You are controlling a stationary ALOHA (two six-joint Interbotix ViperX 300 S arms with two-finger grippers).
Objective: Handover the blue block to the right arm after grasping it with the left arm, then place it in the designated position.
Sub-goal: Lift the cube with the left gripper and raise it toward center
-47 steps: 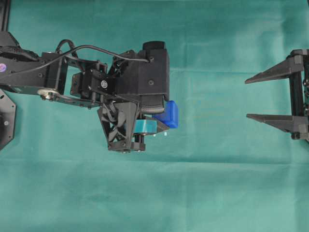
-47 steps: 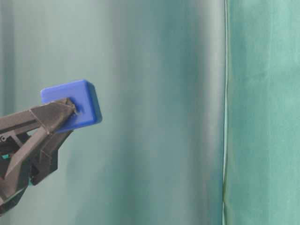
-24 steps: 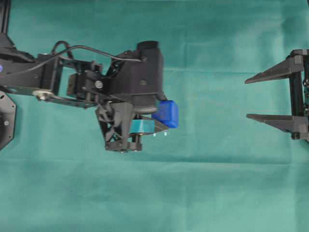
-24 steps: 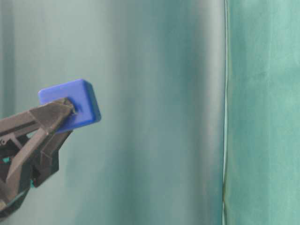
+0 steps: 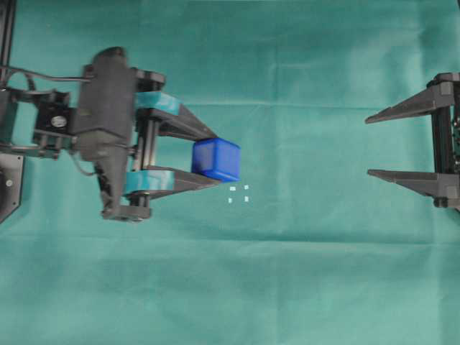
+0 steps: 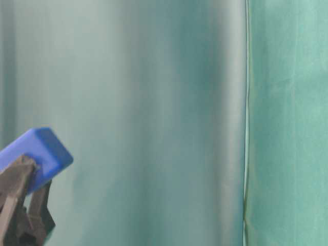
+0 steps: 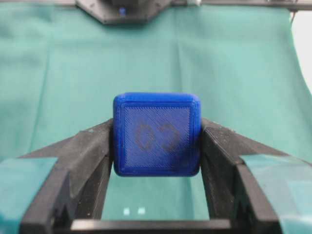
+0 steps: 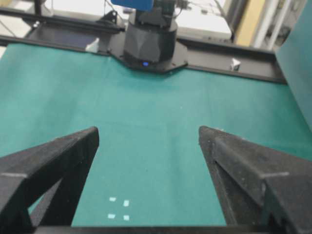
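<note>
Green cloth (image 5: 302, 287) covers the table in the overhead view. One blue block (image 5: 215, 159) sits pinched between the tips of the left gripper (image 5: 214, 157), which a second ago slanted more steeply downward and now lies nearly level, aimed right. Four white dots (image 5: 239, 194) mark one square just beside the block. One right gripper (image 5: 368, 146) waits well apart, spread wide, holding nothing.

Table-level view: the block (image 6: 36, 156) sits lower and further left than before.

Left wrist view: one block (image 7: 156, 134), clamped between two fingers (image 7: 80, 151).

Right wrist view: two black fingers (image 8: 53, 163) splayed; dots (image 8: 119, 208) below.
</note>
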